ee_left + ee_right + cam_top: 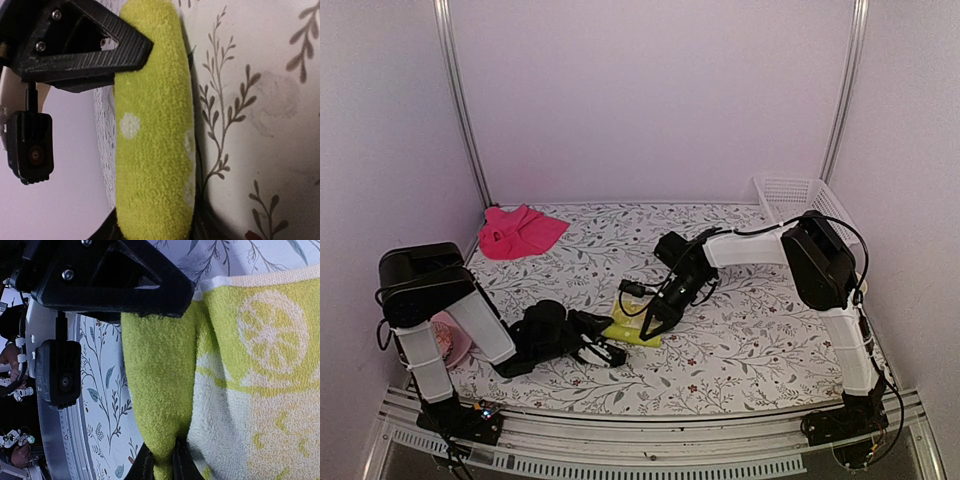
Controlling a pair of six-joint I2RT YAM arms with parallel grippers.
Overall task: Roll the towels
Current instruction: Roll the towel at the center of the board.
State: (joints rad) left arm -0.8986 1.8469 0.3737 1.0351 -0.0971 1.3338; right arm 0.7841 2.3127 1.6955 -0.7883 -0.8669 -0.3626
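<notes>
The yellow-green towel [633, 331] lies near the front middle of the table, partly rolled into a thick tube [152, 130]. My left gripper [604, 350] reaches in from the left, its jaws closing around the near end of the roll [155, 227]. From the right, my right gripper [654, 324] pinches a fold of the same towel [160, 390] between its narrow fingertips [162, 467]; the flat part with a lemon print [272, 330] spreads beside it. The pink towel [520, 232] lies crumpled and unrolled at the back left corner, apart from both grippers.
A pink bowl [452, 342] sits at the front left edge, mostly behind my left arm. A white slotted basket [802, 197] stands at the back right corner. The table wears a floral cloth [750, 340], and walls close in on three sides.
</notes>
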